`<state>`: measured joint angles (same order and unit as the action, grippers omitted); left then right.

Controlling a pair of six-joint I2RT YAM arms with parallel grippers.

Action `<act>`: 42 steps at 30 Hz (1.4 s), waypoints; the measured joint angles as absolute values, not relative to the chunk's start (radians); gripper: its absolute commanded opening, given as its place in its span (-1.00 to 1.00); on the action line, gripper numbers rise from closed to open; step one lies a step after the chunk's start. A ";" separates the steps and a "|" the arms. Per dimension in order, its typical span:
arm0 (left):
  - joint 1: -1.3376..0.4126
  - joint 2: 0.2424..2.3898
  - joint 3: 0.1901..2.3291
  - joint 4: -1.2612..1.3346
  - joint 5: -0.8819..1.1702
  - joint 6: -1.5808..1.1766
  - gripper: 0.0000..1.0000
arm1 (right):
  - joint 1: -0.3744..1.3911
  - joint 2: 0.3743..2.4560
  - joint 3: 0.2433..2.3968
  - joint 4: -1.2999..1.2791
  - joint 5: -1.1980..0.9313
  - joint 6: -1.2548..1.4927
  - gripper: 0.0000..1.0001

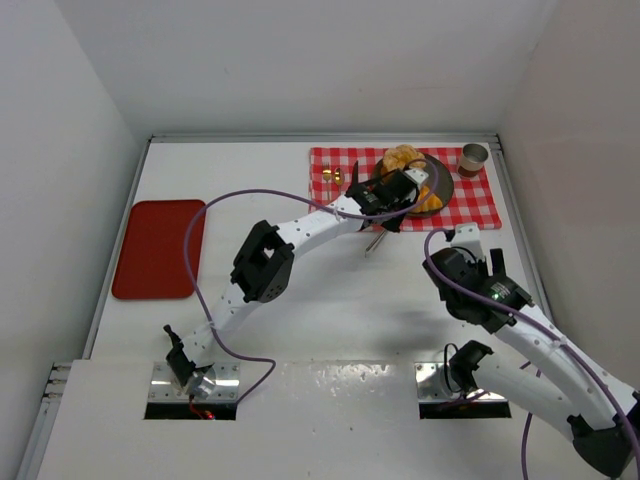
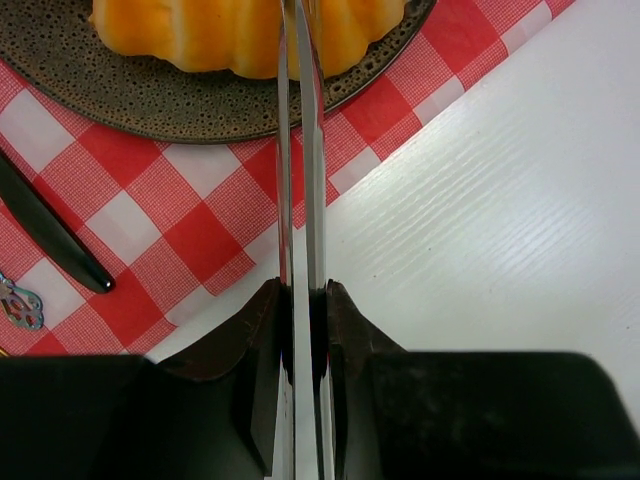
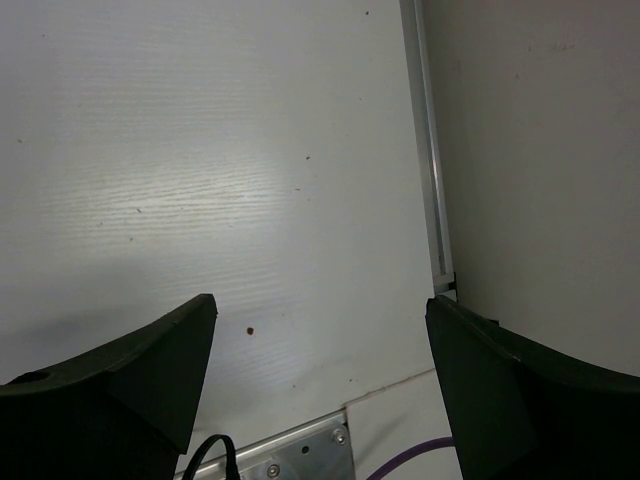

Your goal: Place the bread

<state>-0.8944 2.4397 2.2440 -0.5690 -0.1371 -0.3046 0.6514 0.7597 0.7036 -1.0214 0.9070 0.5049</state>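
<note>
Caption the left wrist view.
Left fingers clamp a thin metal tool aimed at the bun on a dark plate.

- Top: high behind the arms, overlooking the whole surface (image 1: 350,300).
- Left wrist: close over the checked cloth (image 2: 200,220), which the top view shares.
- Right wrist: low, probably at the surface's right edge.

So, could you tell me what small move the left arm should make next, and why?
Probably loosen the left hand slightly so the metal tool spreads. Its two thin blades lie pressed together, pointing at the bun on the dark plate, so as they stand they could not straddle it.
</note>
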 measured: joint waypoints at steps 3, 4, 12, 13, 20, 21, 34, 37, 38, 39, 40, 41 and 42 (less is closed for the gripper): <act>-0.894 2.440 2.254 -0.575 -0.136 -0.313 -0.66 | 0.651 0.760 0.704 -1.024 0.907 0.506 0.70; -0.894 2.440 2.257 -0.575 -0.135 -0.316 -0.52 | 0.651 0.758 0.704 -1.024 0.907 0.508 0.72; -0.891 2.440 2.265 -0.578 -0.098 -0.316 -0.01 | 0.651 0.738 0.701 -1.027 0.905 0.516 0.72; -0.890 2.440 2.267 -0.579 -0.095 -0.315 0.02 | 0.651 0.740 0.701 -1.027 0.904 0.516 0.72; -0.886 2.440 2.307 -0.579 -0.090 -0.286 0.11 | 0.651 0.768 0.701 -1.026 0.877 0.510 0.75; -0.885 2.440 2.314 -0.578 -0.090 -0.280 0.11 | 0.651 0.772 0.701 -1.026 0.873 0.508 0.75; -0.858 2.223 2.214 -0.611 -0.046 -0.217 -0.05 | 0.652 0.765 0.701 -1.025 0.828 0.516 0.75; -0.797 2.057 2.062 -0.623 -0.033 -0.206 -0.05 | 0.652 0.753 0.701 -1.024 0.805 0.530 0.75; -0.767 2.003 2.014 -0.625 -0.031 -0.202 -0.05 | 0.652 0.749 0.699 -1.021 0.798 0.534 0.75; -0.732 1.951 1.963 -0.621 -0.031 -0.200 -0.05 | 0.652 0.746 0.696 -1.019 0.791 0.540 0.75; -0.691 1.898 1.910 -0.625 -0.033 -0.198 -0.05 | 0.651 0.744 0.692 -1.018 0.782 0.545 0.75; -0.649 1.849 1.859 -0.624 -0.035 -0.194 -0.05 | 0.651 0.742 0.686 -1.017 0.773 0.550 0.75; -0.606 1.800 1.801 -0.617 -0.037 -0.191 -0.05 | 0.651 0.741 0.681 -1.016 0.764 0.554 0.75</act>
